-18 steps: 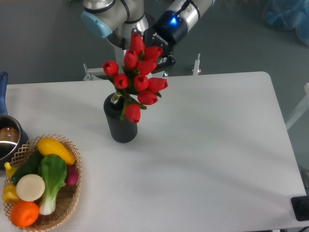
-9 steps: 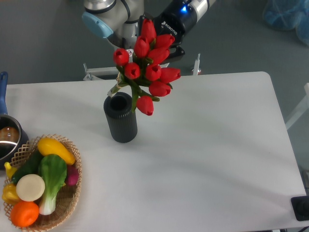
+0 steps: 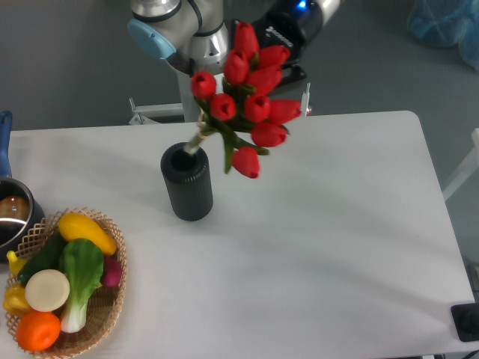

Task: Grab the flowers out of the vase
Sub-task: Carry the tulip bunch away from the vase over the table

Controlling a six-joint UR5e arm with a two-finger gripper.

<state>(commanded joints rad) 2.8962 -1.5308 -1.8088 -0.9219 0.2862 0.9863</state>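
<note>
The red tulips [image 3: 251,97] have risen up and rightward, stems barely over the black vase [image 3: 187,183]; the gripper [image 3: 288,56] behind them stays hidden, grip unclear.

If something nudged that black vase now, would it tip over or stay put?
The vase is taller than wide, so it may tip if hit near its mouth. It stands upright on the table as the flowers leave, so probably stable. Its ribbed surface looks grippy, not slippery.

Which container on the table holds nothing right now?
The black vase: its mouth shows dark and open, flowers lifted out. The wicker basket holds vegetables.
</note>
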